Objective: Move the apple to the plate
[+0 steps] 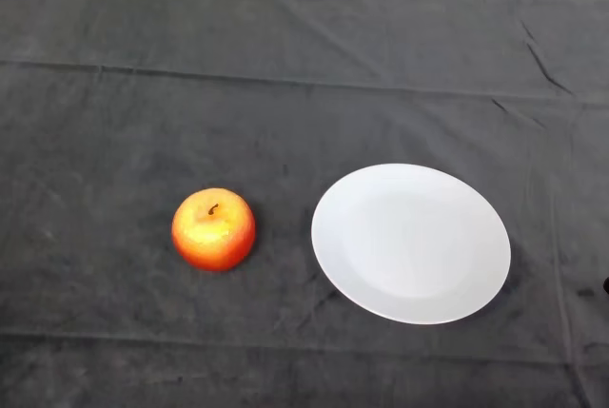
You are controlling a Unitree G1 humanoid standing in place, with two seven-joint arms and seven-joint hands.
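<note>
A red and yellow apple (213, 228) stands upright on the dark cloth, stem up, left of centre. To its right lies a round white plate (411, 242) with nothing on it. A strip of cloth about a third of the plate's width separates the two.
The dark cloth (285, 94) covers the whole table and shows creases across the back and at the right. The table's far edge runs along the top of the view, with a pale wall behind it.
</note>
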